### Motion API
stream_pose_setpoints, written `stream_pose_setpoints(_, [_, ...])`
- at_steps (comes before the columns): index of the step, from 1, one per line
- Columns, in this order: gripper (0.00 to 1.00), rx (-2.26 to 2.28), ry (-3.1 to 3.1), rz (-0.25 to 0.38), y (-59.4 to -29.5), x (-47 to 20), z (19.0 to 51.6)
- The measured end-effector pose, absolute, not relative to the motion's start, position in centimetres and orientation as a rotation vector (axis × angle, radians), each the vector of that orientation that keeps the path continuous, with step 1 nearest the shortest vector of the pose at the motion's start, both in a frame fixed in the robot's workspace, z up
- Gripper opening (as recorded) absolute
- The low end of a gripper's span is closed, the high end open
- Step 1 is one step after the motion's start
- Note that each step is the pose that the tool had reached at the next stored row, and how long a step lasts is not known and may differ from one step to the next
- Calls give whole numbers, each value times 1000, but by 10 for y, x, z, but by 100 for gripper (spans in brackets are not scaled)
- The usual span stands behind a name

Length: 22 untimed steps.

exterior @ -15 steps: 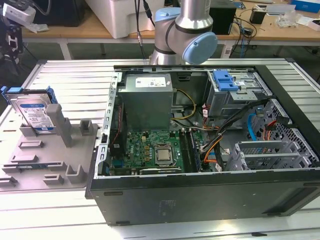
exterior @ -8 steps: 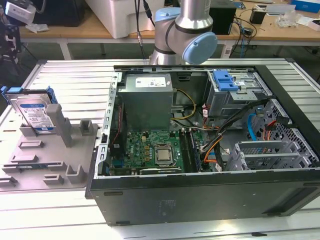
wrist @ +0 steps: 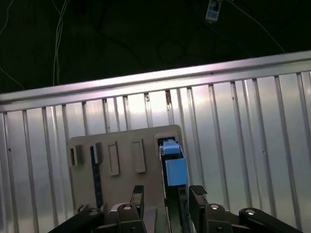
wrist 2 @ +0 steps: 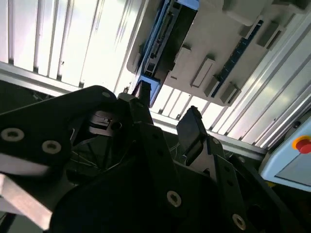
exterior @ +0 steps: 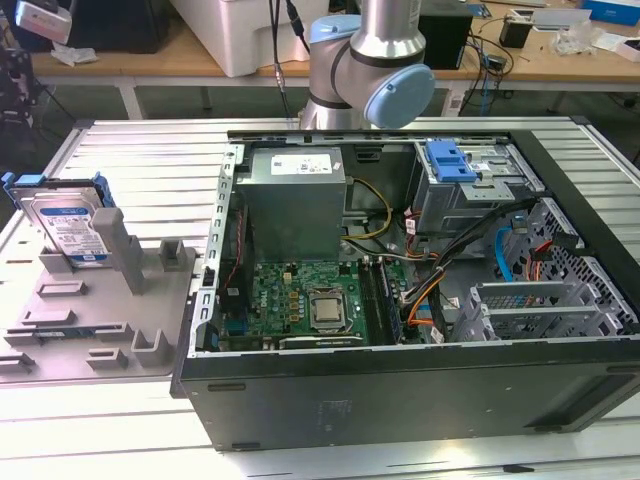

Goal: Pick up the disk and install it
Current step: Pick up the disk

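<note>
The disk [exterior: 66, 226] is a silver drive with a blue-and-white label in a blue carrier frame. It stands on edge in a grey slotted holder [exterior: 100, 320] at the exterior view's left. In the first wrist view the disk [wrist: 173, 165] is seen edge-on, in line with the gap of my gripper [wrist: 167, 194], whose two dark fingers [wrist: 137, 194] stand spread apart with nothing between them. In the second wrist view the gripper [wrist 2: 167, 114] is open and well clear of the disk [wrist 2: 163, 43]. The arm [exterior: 365, 60] rises at the back of the table.
An open computer case [exterior: 400, 400] lies at the exterior view's right, with a motherboard [exterior: 300, 300], a power supply [exterior: 295, 195] and a grey drive cage with a blue latch [exterior: 450, 160]. The slatted metal table [wrist: 243, 145] ends just beyond the holder.
</note>
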<state>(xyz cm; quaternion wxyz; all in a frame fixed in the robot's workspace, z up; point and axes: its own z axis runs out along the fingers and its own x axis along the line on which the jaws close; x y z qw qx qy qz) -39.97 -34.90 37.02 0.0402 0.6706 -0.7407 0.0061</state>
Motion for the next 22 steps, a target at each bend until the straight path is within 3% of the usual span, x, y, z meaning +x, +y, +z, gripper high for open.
stream_pose_setpoints(22, [49, 2188, -2144, 28, -343, -407, 365])
